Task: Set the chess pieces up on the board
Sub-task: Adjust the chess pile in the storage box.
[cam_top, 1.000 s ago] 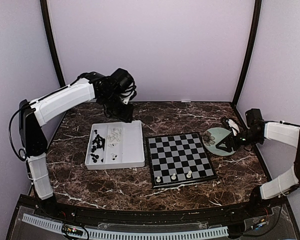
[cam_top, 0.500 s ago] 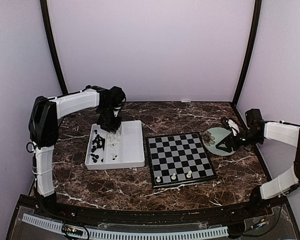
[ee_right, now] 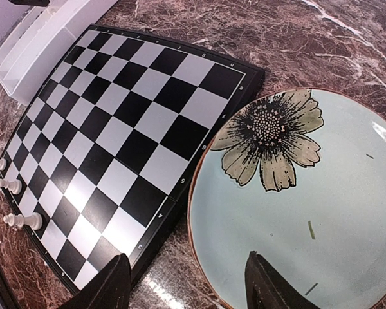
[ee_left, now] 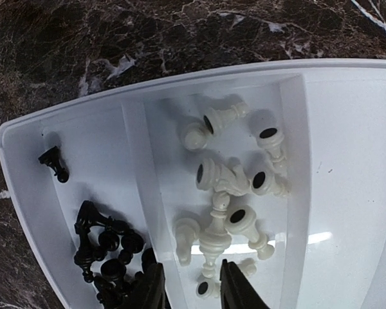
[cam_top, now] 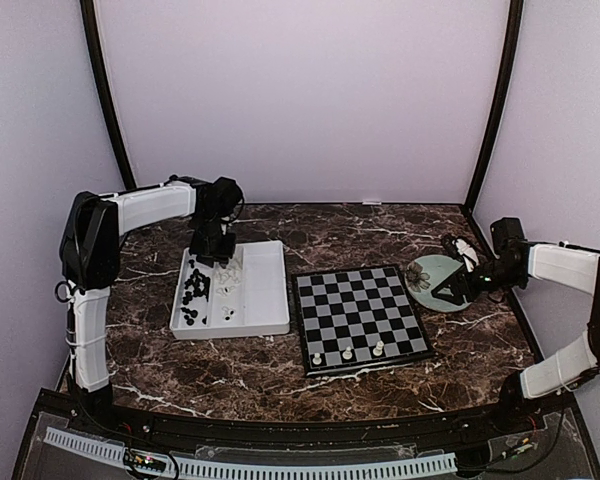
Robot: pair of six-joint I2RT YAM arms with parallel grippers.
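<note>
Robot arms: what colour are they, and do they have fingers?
Both arms have white shells with black joints: see the left arm and the right arm. A thin black cable loops beside the left arm's joint. Each ends in a black gripper with two fingers, the left gripper and the right gripper.
</note>
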